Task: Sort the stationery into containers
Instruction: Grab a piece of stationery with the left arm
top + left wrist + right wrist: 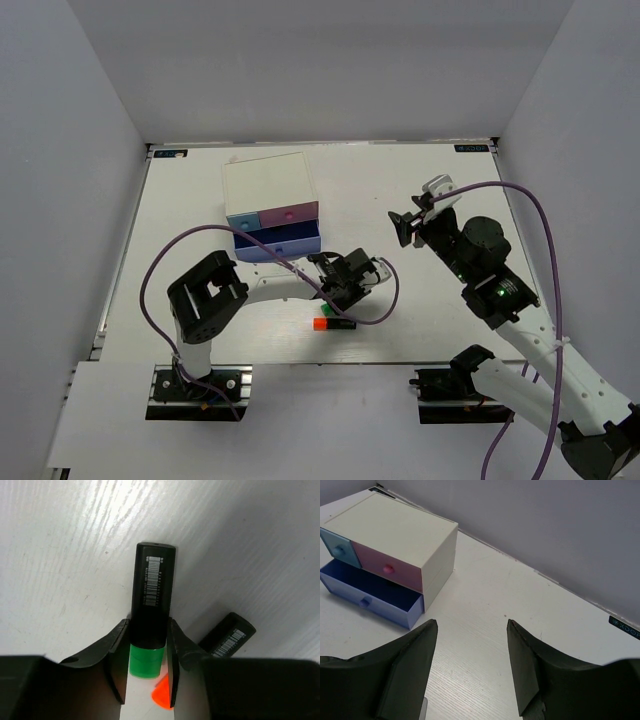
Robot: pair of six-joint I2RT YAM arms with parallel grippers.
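Markers lie on the white table at about 5 o'clock from the white-topped boxy desktop drawer unit, near the table's front edge. The left claw is clamped on the short black marker with a green end: both fingers press flat against its sides just above the green end, and the barcoded black body points away toward 12 o'clock in the left wrist view. Whether this marker rests on the table or is raised off it cannot be told. Just beside it, toward 4 o'clock, a second short black marker with an orange end lies at an angle, its middle hidden behind a finger in that view. On the unit's front, the light blue drawer and the pink drawer sit side by side and closed, and below them the wide periwinkle drawer is pulled out, its inside in shadow. The right claw hangs above the table at about 3 o'clock from the unit, well apart from it, jaws spread wide with nothing between them.
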